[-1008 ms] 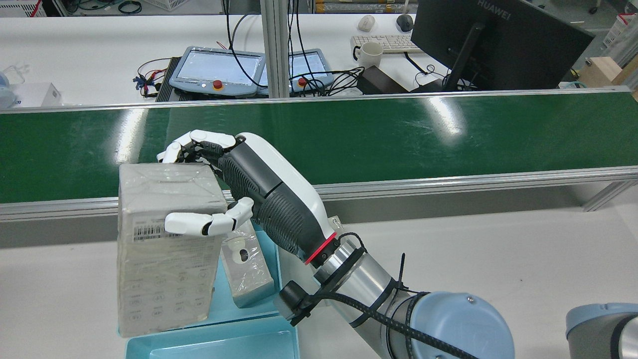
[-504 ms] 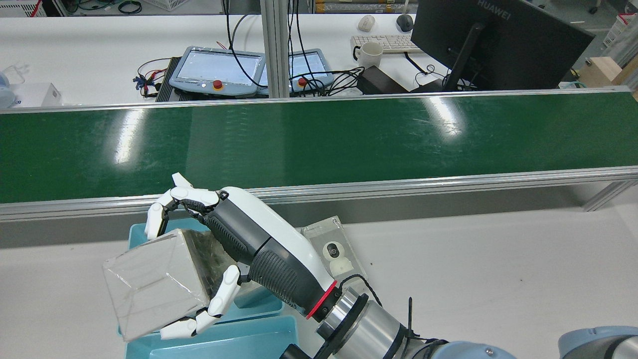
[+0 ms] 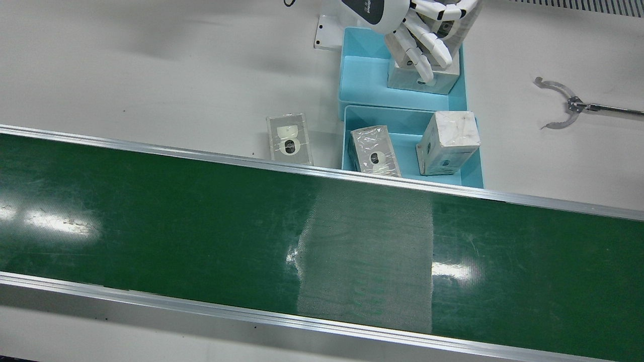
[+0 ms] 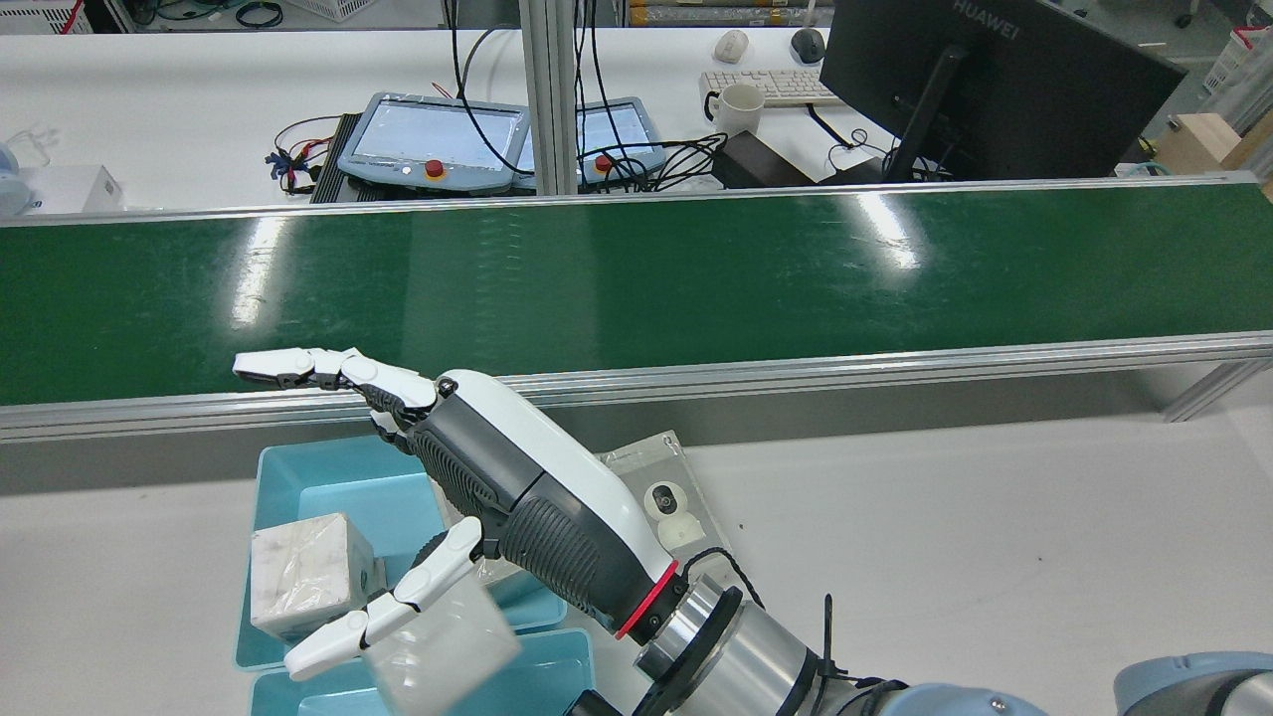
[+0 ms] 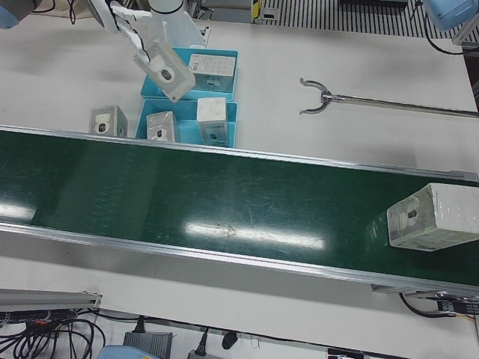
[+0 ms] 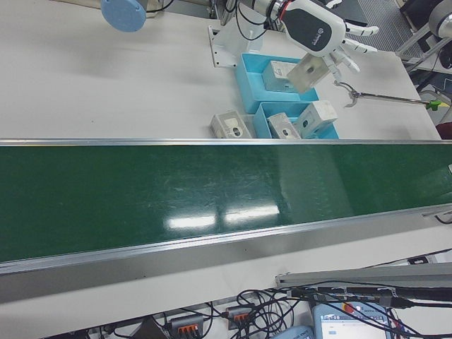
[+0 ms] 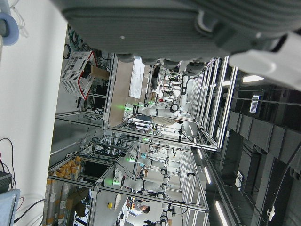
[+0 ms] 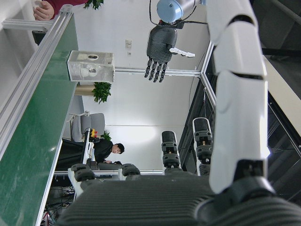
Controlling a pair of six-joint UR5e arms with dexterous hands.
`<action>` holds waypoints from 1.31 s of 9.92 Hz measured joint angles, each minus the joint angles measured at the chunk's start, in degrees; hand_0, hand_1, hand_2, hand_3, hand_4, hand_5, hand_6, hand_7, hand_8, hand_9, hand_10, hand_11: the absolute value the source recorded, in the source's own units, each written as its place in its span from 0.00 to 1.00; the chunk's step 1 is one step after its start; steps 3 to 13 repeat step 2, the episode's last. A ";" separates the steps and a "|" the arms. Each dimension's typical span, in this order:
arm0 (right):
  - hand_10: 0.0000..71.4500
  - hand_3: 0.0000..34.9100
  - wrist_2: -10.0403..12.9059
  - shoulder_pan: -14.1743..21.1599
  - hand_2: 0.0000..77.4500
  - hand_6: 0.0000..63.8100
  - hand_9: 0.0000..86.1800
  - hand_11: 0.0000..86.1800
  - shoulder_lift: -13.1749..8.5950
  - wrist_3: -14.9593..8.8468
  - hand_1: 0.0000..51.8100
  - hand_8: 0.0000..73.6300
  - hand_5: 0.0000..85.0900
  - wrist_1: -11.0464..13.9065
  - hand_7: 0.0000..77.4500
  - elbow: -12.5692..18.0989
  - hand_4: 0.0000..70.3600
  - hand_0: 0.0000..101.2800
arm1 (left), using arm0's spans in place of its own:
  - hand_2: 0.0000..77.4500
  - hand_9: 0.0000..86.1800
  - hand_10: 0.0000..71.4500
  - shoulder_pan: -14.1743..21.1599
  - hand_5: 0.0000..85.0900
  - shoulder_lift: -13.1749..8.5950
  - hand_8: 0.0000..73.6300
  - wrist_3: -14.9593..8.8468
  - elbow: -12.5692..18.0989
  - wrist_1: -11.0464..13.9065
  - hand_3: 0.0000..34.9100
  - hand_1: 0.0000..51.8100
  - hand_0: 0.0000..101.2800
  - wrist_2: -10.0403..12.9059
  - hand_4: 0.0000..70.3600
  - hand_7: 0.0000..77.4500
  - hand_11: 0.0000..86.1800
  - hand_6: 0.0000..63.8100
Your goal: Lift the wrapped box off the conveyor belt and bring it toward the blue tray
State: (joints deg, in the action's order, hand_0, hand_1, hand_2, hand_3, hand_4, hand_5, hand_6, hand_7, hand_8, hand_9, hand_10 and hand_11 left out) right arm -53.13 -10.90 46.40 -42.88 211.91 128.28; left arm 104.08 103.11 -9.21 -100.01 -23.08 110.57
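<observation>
Right robot hand [image 4: 497, 497] spread wide, wrapped box [image 4: 443, 636] loose just below it. Probably light, rigid, film-slick; grip opposite flat sides.

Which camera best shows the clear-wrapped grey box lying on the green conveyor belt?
The left-front view: the wrapped grey box sits large at the view's right. The right hand view shows it small and sideways; the others miss it.

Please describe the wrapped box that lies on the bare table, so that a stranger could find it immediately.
Start at the green conveyor belt and find the two blue trays beside its rail. The wrapped box lies on the white table next to the tray nearer the belt. Unlike its neighbours, it sits in no tray.
</observation>
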 joint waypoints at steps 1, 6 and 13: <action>0.04 0.85 -0.04 0.00 0.15 0.00 0.02 0.06 0.00 -0.01 0.33 0.00 0.19 0.00 0.24 0.00 0.22 0.48 | 0.01 0.00 0.00 0.00 0.01 0.00 0.01 0.00 0.00 0.00 0.00 0.00 0.00 0.00 0.00 0.01 0.00 0.00; 0.03 0.85 -0.10 0.00 0.18 0.00 0.02 0.06 0.03 -0.01 0.29 0.00 0.22 0.00 0.22 -0.01 0.22 0.48 | 0.01 0.00 0.00 0.00 0.01 0.00 0.01 0.00 0.00 0.00 0.00 0.00 0.00 0.00 0.00 0.01 0.00 0.00; 0.03 0.85 -0.10 0.00 0.18 0.00 0.02 0.06 0.03 -0.01 0.29 0.00 0.22 0.00 0.22 -0.01 0.22 0.48 | 0.01 0.00 0.00 0.00 0.01 0.00 0.01 0.00 0.00 0.00 0.00 0.00 0.00 0.00 0.00 0.01 0.00 0.00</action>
